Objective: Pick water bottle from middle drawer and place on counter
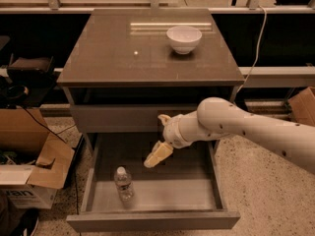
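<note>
The water bottle point(123, 182), clear with a white cap, stands in the front left of the open middle drawer point(162, 195). My gripper point(157, 155) hangs over the drawer's middle, above and to the right of the bottle, apart from it. Its cream fingers point(158, 154) point down and to the left. The white arm reaches in from the right. The counter point(123, 53) is the glossy grey-brown top of the cabinet.
A white bowl point(184, 38) stands on the counter at the back right. Cardboard boxes point(29, 166) sit on the floor to the left of the cabinet, another at the far right point(302, 104). A cable hangs behind the cabinet on the right.
</note>
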Robot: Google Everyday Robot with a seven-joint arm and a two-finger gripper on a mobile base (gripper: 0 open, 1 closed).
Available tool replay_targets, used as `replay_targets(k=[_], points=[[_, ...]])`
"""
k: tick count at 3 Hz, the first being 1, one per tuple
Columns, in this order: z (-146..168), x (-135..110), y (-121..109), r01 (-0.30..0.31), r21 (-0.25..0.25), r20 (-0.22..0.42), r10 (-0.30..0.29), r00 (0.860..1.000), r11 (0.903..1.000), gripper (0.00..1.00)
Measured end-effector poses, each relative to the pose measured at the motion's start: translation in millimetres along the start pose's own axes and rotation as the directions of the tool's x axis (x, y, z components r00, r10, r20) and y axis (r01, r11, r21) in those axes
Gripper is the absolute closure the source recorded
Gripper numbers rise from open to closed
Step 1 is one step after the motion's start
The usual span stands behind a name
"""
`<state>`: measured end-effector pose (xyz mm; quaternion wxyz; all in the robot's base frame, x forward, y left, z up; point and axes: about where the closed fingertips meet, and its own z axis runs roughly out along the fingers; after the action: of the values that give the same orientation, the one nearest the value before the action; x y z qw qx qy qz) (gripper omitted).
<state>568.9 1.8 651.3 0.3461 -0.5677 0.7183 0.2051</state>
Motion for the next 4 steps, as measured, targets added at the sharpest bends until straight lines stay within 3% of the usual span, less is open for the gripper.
replay_targets(k=[1,2,3,4], points=[[2.1,0.0,0.4,0.002,-0.002,-0.001,-0.002,1.000,1.0000,0.00],[6.9,-4.4,6.9,0.072,0.008,-0.056,-0.071,0.996,0.9974,0.00],[20.1,6.7,17.7,0.140,-0.006,-0.095,-0.140,0.986,0.9901,0.00],[40.8,24.6,28.7,0.173,-0.044,-0.105,-0.176,0.979,0.9840,0.00]])
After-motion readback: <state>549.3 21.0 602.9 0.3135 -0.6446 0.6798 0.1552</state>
